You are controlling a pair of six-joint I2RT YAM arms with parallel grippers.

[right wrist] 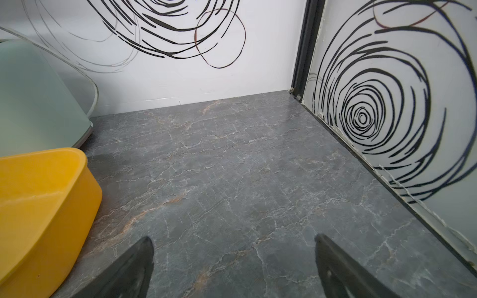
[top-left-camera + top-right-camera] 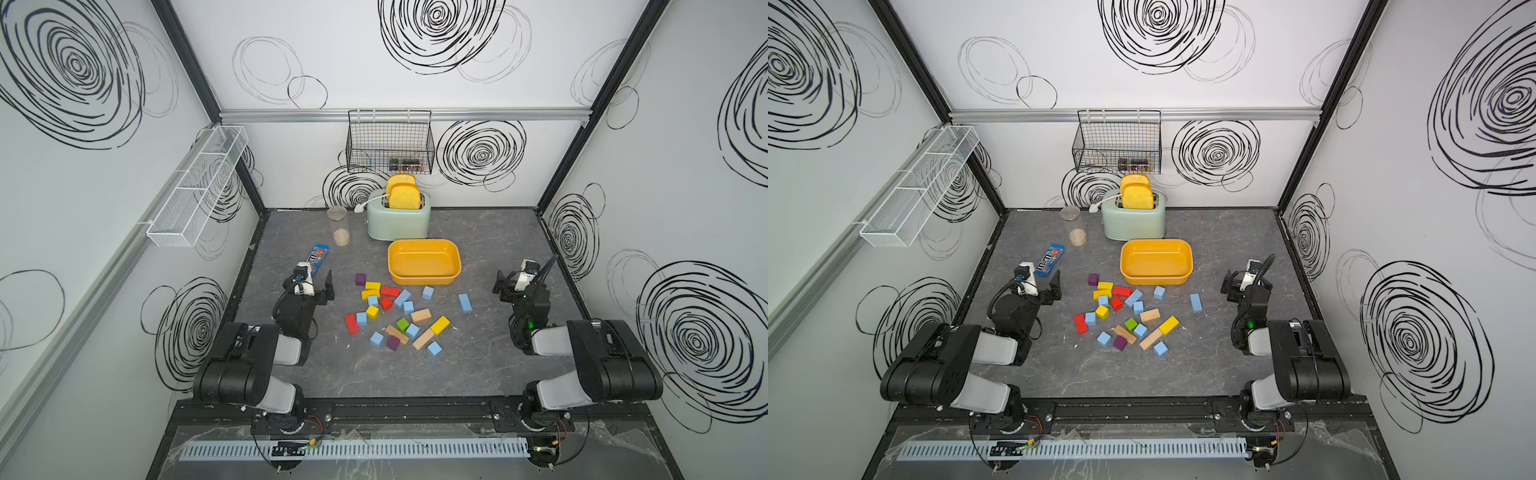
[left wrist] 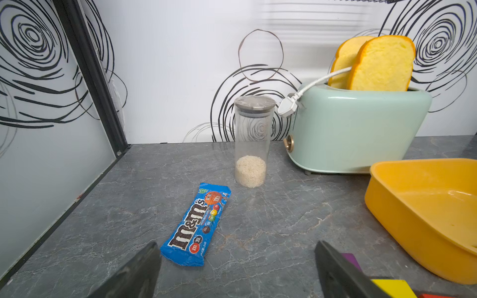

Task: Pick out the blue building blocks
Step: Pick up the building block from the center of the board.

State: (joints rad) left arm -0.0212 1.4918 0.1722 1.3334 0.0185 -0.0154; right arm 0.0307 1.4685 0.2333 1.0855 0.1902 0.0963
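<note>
Arms (image 2: 295, 313) folded low, fingers (image 3: 136, 271) spread, flanking blue building blocks (image 2: 465, 302)

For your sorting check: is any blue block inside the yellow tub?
No, the yellow tub holds nothing; the blue blocks lie outside it.

Matt blue building blocks (image 2: 465, 302), glossy yellow plastic tub (image 2: 424, 278), smooth grey marbled tabletop (image 2: 498, 357), shiny candy packet (image 3: 196, 224)

The grey tabletop (image 2: 478, 365) bears an M&M's packet (image 3: 196, 224) just ahead of the left gripper (image 3: 236, 245), a rice jar (image 3: 251, 144) and toaster (image 3: 356, 129) beyond. A yellow tub (image 2: 424, 279) and blue building blocks (image 2: 465, 302) amid other blocks (image 2: 352, 323) lie between it and the right gripper (image 1: 232, 237).
</note>
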